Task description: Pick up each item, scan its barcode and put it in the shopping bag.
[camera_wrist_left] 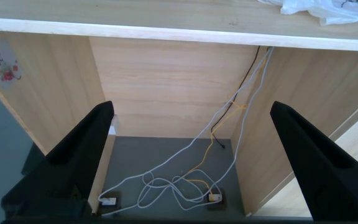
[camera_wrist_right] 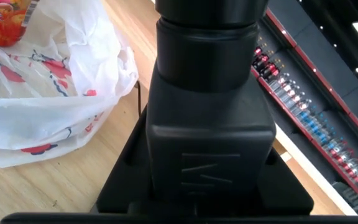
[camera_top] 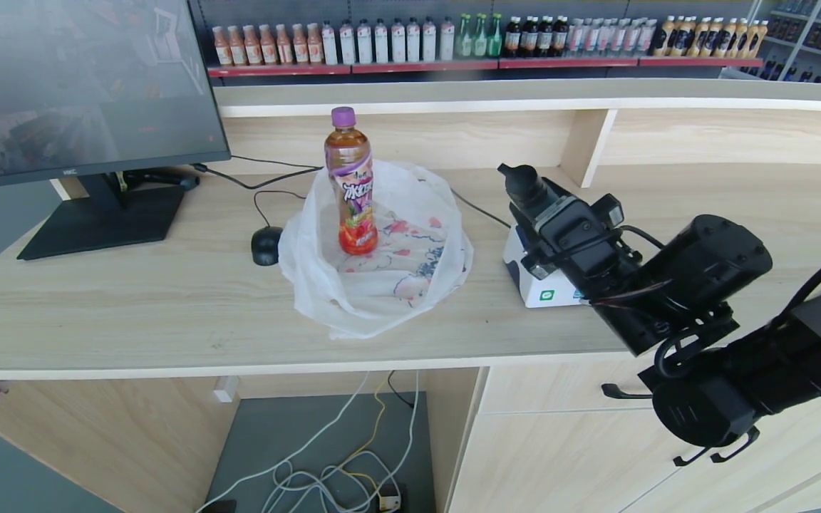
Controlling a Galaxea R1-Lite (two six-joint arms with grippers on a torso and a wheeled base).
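Nearest me, below the front edge of the counter (camera_top: pixel 132 299) and lower than the shopping bag (camera_top: pixel 360 313), my left pincer (camera_wrist_left: pixel 192 107) hangs released, its two fingers (camera_wrist_left: pixel 86 149) spread wide with nothing between them. Past it lies the recess under the counter, where loose cables (camera_wrist_left: pixel 185 180) trail on the floor.

Up on the counter, my right pincer (camera_top: pixel 549 214) sits to the right of the shopping bag, level with its far half and apart from it. It is clenched on a black scanner (camera_top: pixel 524 184), whose rounded end points away from me. Beneath it, also right of the bag, stands a small white box (camera_top: pixel 546 288).

The bottle (camera_top: pixel 350 189), orange drink with a purple cap, stands upright inside the shopping bag, toward its far left part. It is to the left of my right pincer and well apart from it, with the bag's open right wall between the two.

Just beside the bag's left edge rests a black mouse (camera_top: pixel 266 246). Farther left and behind stands a monitor (camera_top: pixel 83 78). Far beyond the bag, a shelf of drinks (camera_top: pixel 453 35) runs along the back wall.
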